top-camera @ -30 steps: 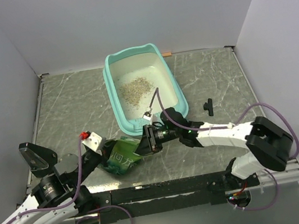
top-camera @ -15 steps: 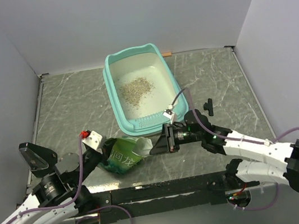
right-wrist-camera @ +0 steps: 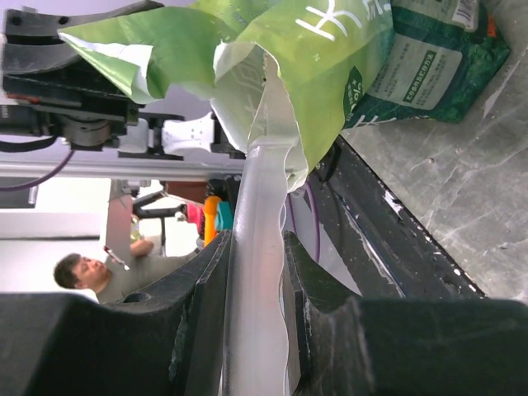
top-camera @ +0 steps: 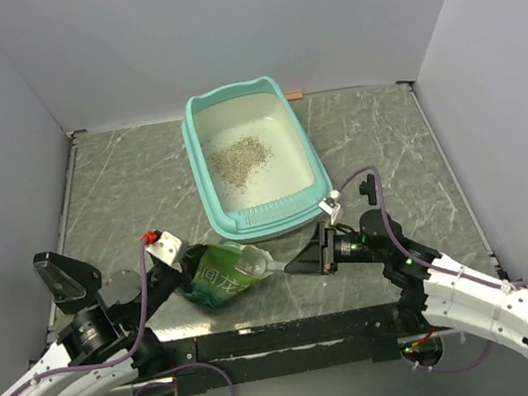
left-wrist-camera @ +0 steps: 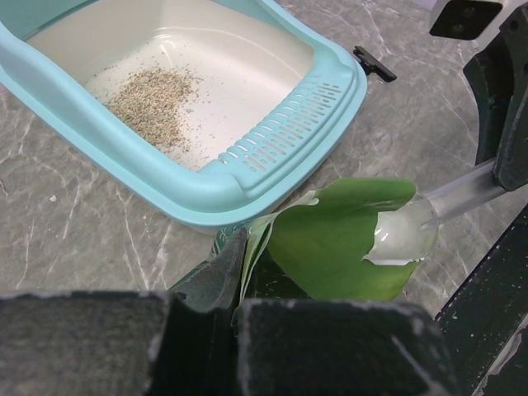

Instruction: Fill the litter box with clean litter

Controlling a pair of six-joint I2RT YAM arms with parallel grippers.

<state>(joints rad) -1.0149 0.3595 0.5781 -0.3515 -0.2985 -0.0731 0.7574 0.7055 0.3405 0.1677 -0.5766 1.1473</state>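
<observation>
The turquoise litter box (top-camera: 272, 219) stands at the back centre with a small pile of beige clean litter (top-camera: 238, 158) on its whitish floor; both also show in the left wrist view, box (left-wrist-camera: 206, 186) and litter (left-wrist-camera: 153, 91). A green bag (top-camera: 218, 276) lies in front of the box. My left gripper (top-camera: 187, 270) is shut on the bag's edge (left-wrist-camera: 247, 247). My right gripper (top-camera: 309, 258) is shut on the handle of a clear plastic scoop (top-camera: 273, 267). The scoop's bowl (left-wrist-camera: 408, 231) sits at the bag's open mouth. I cannot tell what the bowl holds.
A small black clip (top-camera: 369, 187) lies on the grey marbled table right of the box. Grey walls close in the left, back and right sides. The black rail (top-camera: 296, 334) runs along the near edge, just below the bag.
My right arm has drawn back to the right, away from the box's front rim, pulling the scoop outward until only its bowl is at the bag's mouth. The left arm has kept still.
</observation>
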